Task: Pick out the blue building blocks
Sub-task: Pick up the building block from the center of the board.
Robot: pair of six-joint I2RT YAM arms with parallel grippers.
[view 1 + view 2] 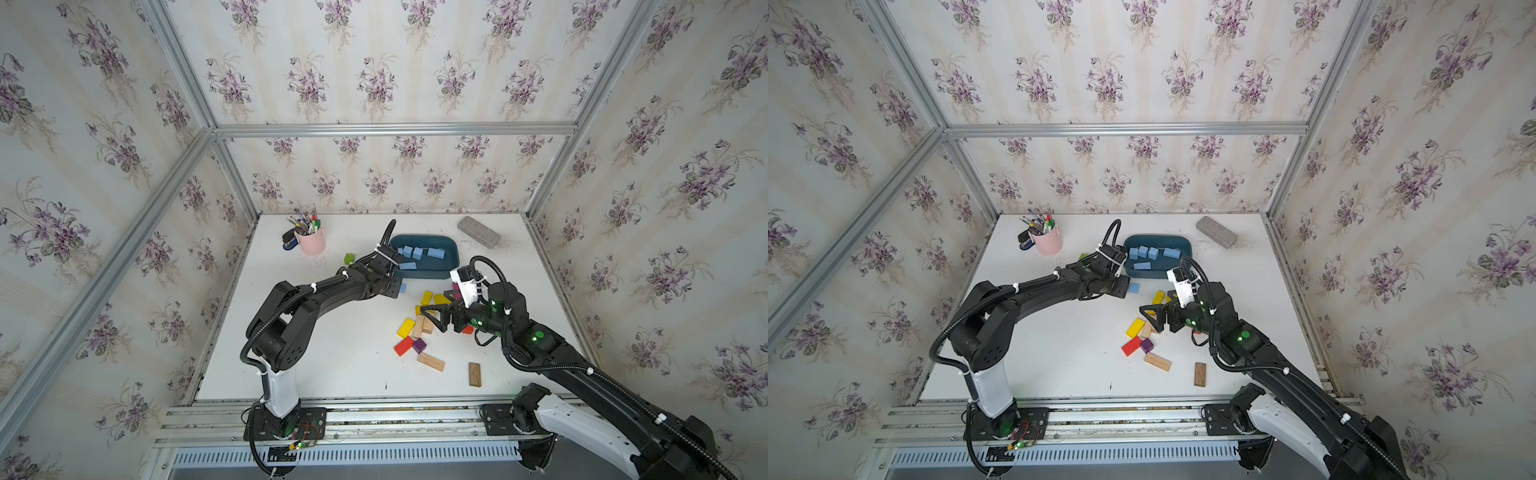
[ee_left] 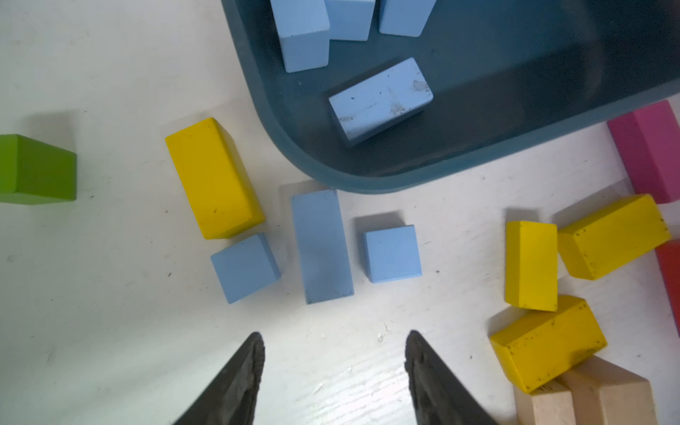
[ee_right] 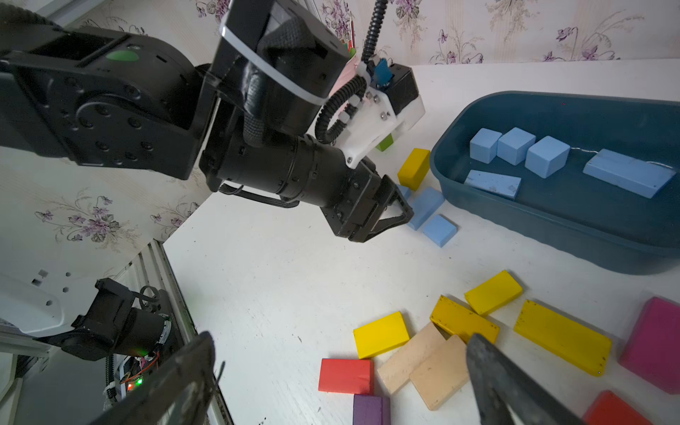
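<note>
Left claw (image 2: pixel 335 364) hangs low over the table (image 2: pixel 110 331), its jaws parted with nothing between them. Taking the back wall as twelve o'clock, the blue brick (image 2: pixel 323 246) lies just ahead of it at about one o'clock. Its long axis runs roughly one-to-seven, straight away from the claw, so the gap between the jaws lines up across the brick's narrow width. A blue cube (image 2: pixel 244 268) sits close on the brick's ten o'clock side, just beside a yellow block (image 2: pixel 215 176). A squat blue block (image 2: pixel 392 253) lies apart from the brick on its four o'clock side. Farther out at one o'clock, the brick's far end nearly meets the rim of the teal tub (image 2: pixel 331 176), which holds several more blue blocks (image 3: pixel 548 156). Right claw (image 3: pixel 340 340), spread wide and empty, hovers at about five o'clock from this trio, over the mixed pile (image 3: pixel 434 364) of yellow and plain wooden blocks. By my reckoning the left arm is plainly nearer, and its main risk is a jaw nudging the cube.
</note>
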